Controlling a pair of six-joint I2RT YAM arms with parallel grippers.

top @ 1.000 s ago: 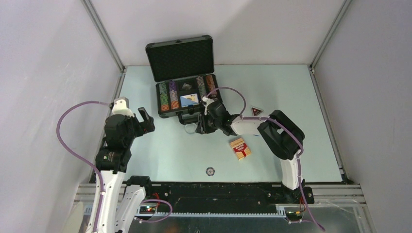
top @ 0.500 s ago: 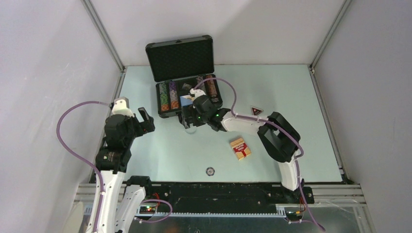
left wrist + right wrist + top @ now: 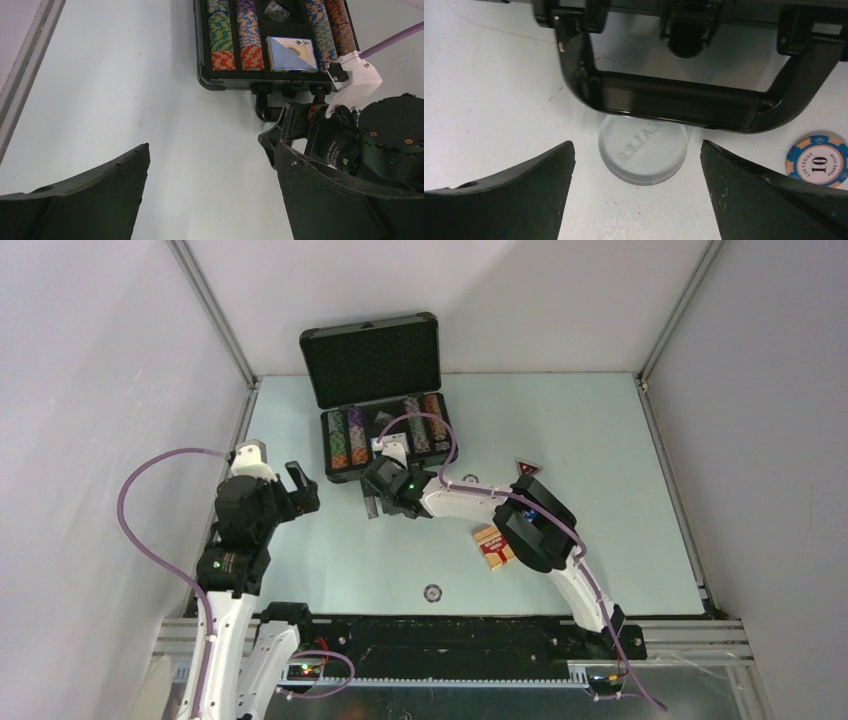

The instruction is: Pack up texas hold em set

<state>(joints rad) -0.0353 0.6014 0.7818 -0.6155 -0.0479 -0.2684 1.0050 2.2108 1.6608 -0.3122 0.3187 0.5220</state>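
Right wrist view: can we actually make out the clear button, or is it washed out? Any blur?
Right wrist view: the clear button is low-contrast on the pale table, embossed lettering faint, its top edge cut off by the case handle; the 10 chip is crisp; the fingers are dark, detail lost. Top external view: the button cannot be picked out.

The right arm (image 3: 470, 498) is lying stretched out low toward the left side, and the right gripper (image 3: 636, 197) is pointing down with its fingers (image 3: 514, 200) standing wide apart. The left arm (image 3: 232, 550) is standing folded upright, and the left gripper (image 3: 210, 200) is gaping, holding nothing.
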